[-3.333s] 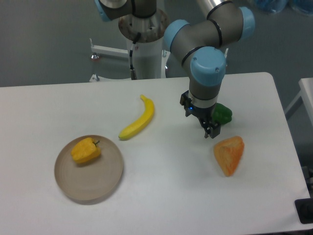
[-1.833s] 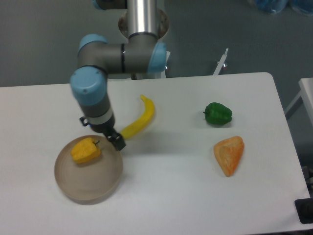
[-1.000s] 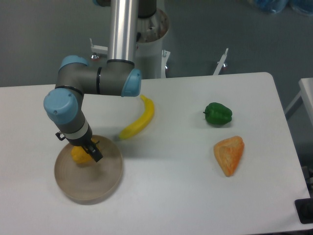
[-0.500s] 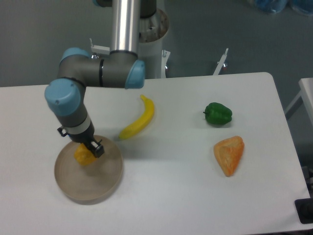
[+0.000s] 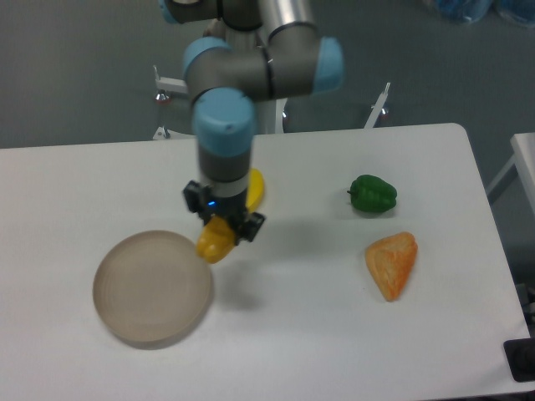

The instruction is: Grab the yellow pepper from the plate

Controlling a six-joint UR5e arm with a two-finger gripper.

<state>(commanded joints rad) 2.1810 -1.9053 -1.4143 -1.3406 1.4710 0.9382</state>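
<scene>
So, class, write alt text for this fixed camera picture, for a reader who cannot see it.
A robot arm's gripper holds the yellow pepper above a white table, just right of the bare plate. A banana shows partly behind the arm; a green pepper and an orange wedge-shaped piece lie to the right.

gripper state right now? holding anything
Gripper: shut on the yellow pepper, held up off the plate, which has nothing on it.
</scene>
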